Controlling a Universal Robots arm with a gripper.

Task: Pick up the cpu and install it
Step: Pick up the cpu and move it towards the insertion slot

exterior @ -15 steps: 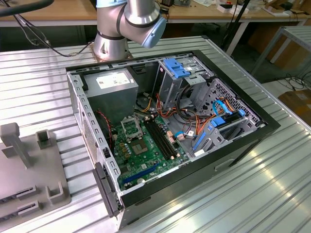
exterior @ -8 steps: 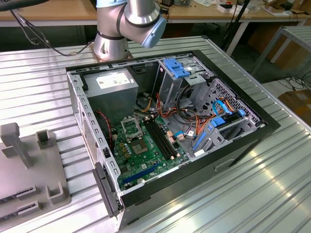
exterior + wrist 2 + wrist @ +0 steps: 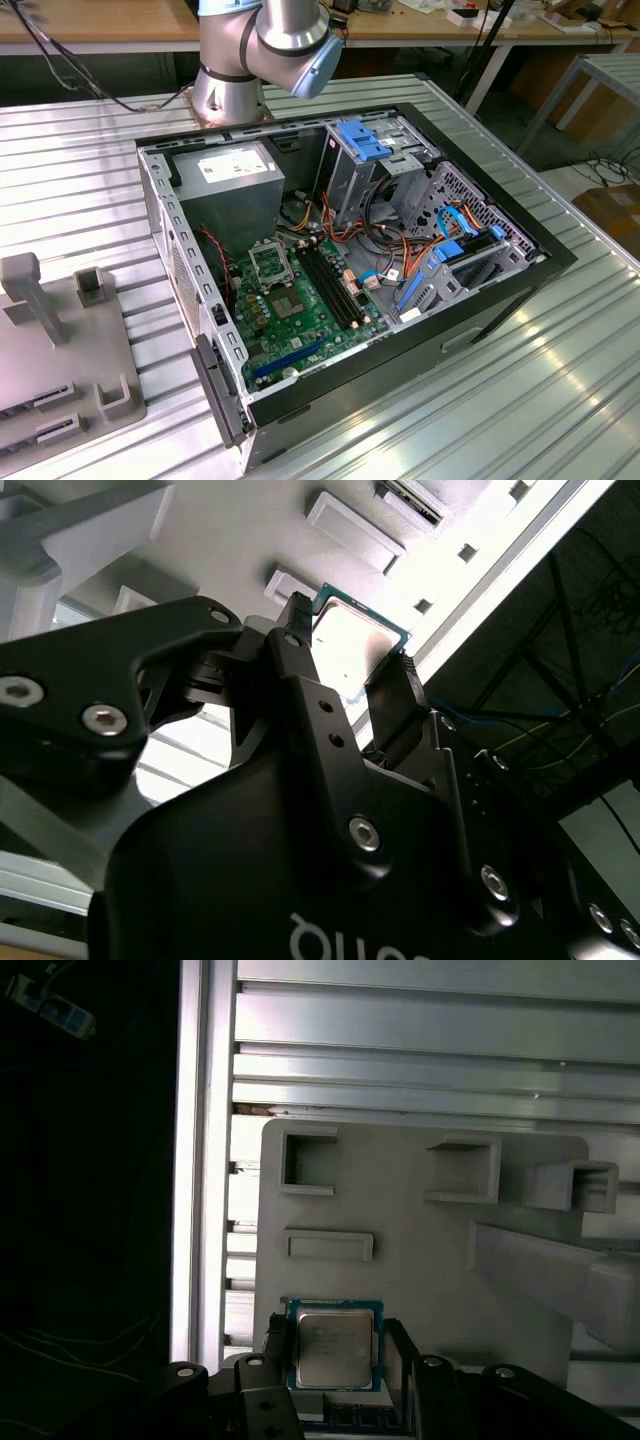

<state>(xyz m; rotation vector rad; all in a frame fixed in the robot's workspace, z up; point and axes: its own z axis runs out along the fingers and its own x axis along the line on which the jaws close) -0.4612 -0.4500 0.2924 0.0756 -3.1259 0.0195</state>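
Note:
The cpu (image 3: 333,1343), a small square chip with a silver-grey face and a green rim, sits between my two black fingers in both wrist views. My gripper (image 3: 336,1352) is shut on its opposite edges. The chip (image 3: 352,640) hangs well above a grey fixture plate (image 3: 420,1260), and one fingertip (image 3: 296,615) presses its side. In the exterior view the open computer case holds the green motherboard (image 3: 300,315), with the silver-framed square socket (image 3: 270,262) near its far end. The arm's base (image 3: 228,90) stands behind the case.
The grey fixture plate (image 3: 60,350) with upright posts and slots lies at the exterior view's left on the ribbed metal table (image 3: 500,400). Inside the case are a grey metal box (image 3: 228,185), blue drive brackets (image 3: 362,140) and orange and blue cables (image 3: 400,250).

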